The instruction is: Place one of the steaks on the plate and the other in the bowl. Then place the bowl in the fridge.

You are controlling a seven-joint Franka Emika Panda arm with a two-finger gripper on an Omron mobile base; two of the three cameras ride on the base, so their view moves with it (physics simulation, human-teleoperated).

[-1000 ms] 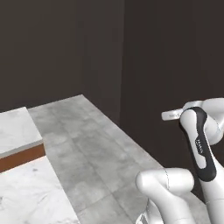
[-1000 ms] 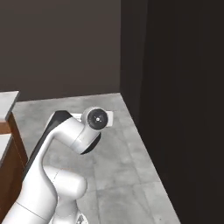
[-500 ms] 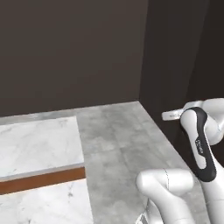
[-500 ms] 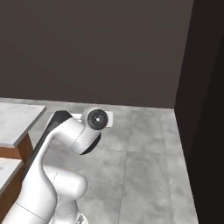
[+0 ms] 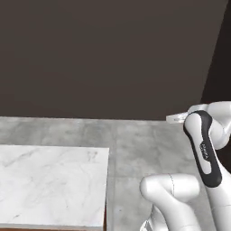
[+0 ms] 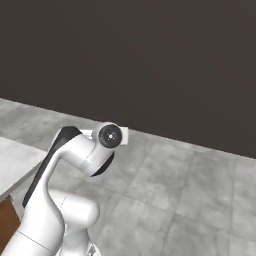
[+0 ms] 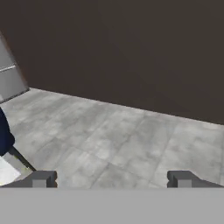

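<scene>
Finding one: the claw [image 7: 111,179] is spread wide. In the hand view its two fingertips [image 7: 41,178] stand far apart, with nothing between them. It carries nothing and touches nothing.

Finding two: the claw looks out level over a grey tiled floor [image 7: 122,140]. Ahead of it, beyond the floor, stands a dark wall [image 7: 131,52]. Nothing lies on the floor in front of the claw.

Finding three: where the steaks, the plate and the bowl lie from the claw we cannot tell from these pictures. No direction or long axis for a steak can be given. At the claw's far left stands a pale grey panel [image 7: 9,76] with a seam across it. Whether it belongs to the fridge we cannot tell. Below it, also at the claw's left, is a dark blue shape [image 7: 4,131], cut by the edge and too partial to name.

Finding four: a marble counter [image 5: 49,180] lies low and to the left of the arm in the left base view, well apart from the claw.

Judgement: the task is at its start and no steak is placed. We judge that the next move calls for bringing the steaks before the claw. No reach can be planned before that.
</scene>
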